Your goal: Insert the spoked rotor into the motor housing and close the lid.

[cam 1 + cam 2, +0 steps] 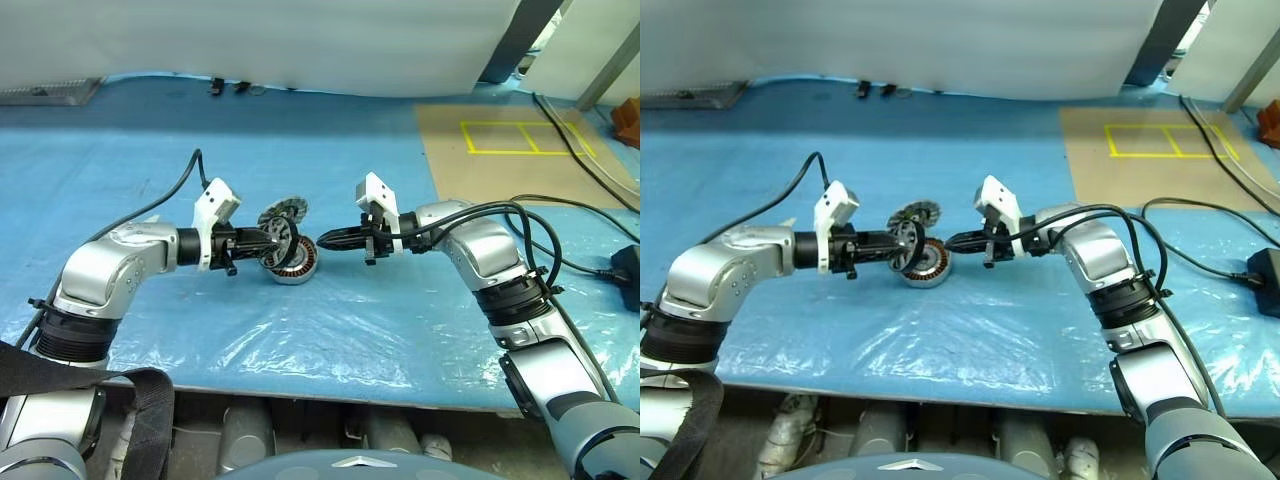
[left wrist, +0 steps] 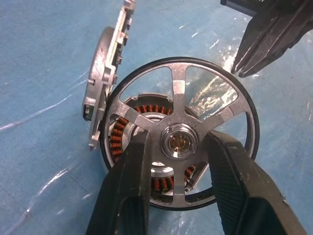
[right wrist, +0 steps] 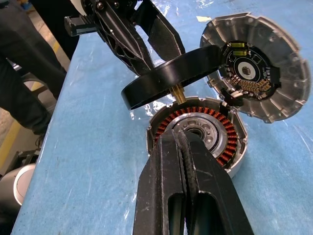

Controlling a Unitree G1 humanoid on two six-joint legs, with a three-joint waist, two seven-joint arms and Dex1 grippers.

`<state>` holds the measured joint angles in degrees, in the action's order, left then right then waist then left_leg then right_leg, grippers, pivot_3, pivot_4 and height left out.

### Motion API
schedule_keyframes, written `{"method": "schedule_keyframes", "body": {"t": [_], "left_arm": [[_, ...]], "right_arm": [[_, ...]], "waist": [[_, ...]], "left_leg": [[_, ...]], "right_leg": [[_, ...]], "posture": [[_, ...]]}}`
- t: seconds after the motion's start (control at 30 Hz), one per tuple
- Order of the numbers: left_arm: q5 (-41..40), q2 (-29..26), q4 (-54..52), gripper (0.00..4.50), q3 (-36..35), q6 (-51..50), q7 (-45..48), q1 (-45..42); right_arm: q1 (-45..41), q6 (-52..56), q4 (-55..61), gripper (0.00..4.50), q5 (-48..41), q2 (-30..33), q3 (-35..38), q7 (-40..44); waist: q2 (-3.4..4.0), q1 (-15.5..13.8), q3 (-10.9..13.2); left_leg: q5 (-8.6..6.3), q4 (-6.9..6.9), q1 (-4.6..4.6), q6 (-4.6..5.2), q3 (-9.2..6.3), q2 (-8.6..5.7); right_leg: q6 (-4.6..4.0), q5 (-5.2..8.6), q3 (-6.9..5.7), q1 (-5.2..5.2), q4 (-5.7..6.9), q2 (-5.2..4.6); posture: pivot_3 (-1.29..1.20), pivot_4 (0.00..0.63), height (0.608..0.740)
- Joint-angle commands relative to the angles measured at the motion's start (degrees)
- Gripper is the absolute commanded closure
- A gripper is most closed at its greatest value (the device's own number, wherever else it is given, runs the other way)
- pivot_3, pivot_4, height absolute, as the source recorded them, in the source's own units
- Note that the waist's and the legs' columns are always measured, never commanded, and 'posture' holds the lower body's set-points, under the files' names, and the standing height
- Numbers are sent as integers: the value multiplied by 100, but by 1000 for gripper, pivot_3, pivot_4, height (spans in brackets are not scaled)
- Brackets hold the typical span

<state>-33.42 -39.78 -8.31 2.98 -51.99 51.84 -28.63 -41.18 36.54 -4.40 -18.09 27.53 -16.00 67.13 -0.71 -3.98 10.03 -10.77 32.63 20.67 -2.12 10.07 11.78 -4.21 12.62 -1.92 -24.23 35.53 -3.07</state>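
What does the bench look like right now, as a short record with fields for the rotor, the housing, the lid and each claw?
rotor: spoked rotor held by its hub, tilted above the motor housing, not yet seated
housing: motor housing on the blue sheet, copper windings exposed
lid: lid swung open, standing beside the housing
left claw: left claw shut on the rotor hub
right claw: right claw shut, empty, tips near the housing rim
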Motion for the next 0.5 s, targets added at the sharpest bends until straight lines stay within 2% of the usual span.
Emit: {"method": "schedule_keyframes", "body": {"t": [0.03,0.27,0.5], "left_arm": [[37,-42,-34,3164,8,5,43,-193],[105,257,32,3164,133,-14,-62,-277],[424,322,222,3164,383,126,-99,-259]], "right_arm": [[-70,-127,142,4500,-12,-44,36,-28],[-88,-163,108,4500,23,-70,35,-41],[-80,-158,122,4500,10,-75,40,-59]], "waist": [[0,-3,0],[0,-1,0],[0,0,0]], "left_leg": [[0,1,0,0,0,0],[0,3,4,0,0,0],[0,2,5,0,-1,0]], "right_leg": [[0,0,0,0,0,-1],[0,0,-2,0,1,-1],[0,0,-4,-1,1,0]], "posture": [[0,150,740],[0,150,740],[0,150,740]]}}
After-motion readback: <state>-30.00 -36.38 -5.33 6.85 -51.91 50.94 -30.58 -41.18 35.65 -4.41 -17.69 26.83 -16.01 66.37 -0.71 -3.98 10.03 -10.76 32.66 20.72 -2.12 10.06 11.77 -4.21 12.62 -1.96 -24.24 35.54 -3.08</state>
